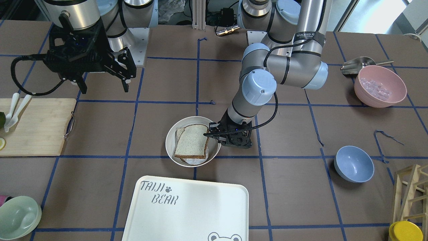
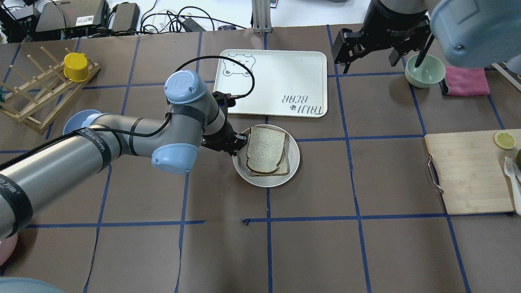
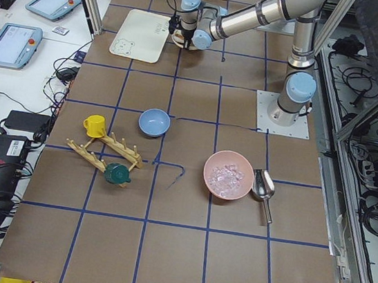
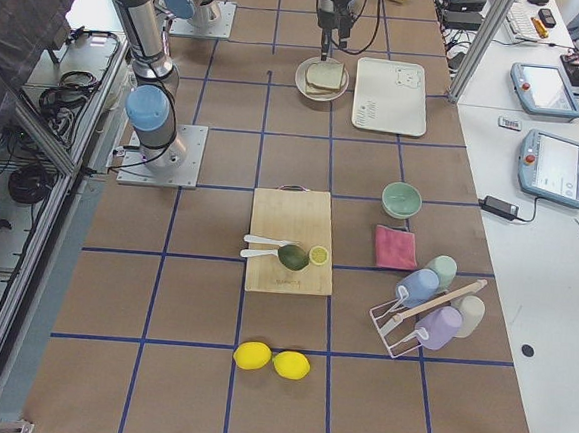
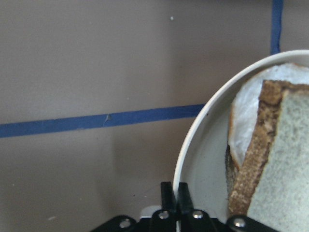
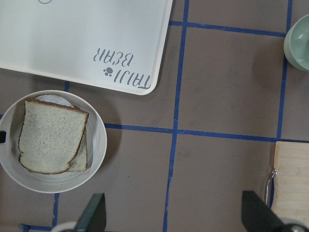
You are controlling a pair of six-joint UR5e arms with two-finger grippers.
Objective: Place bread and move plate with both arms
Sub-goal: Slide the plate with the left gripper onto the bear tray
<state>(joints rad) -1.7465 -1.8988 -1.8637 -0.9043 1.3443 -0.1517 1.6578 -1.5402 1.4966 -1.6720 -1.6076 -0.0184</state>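
The plate sits mid-table next to the tray. The bread, dark-crusted, lies in it on top of a paler slice. My left gripper is low at the plate's left edge. In the left wrist view, the left gripper has its fingers pinched together on the plate's rim, with the bread just beside. My right gripper is open and empty, held high beyond the tray. Its wrist view looks down on the plate and bread.
The "TAIJI BEAR" tray lies just beyond the plate. A pale green bowl and pink cloth are at the far right. A cutting board with a lemon slice is at the right. A blue bowl and wooden rack are at the left.
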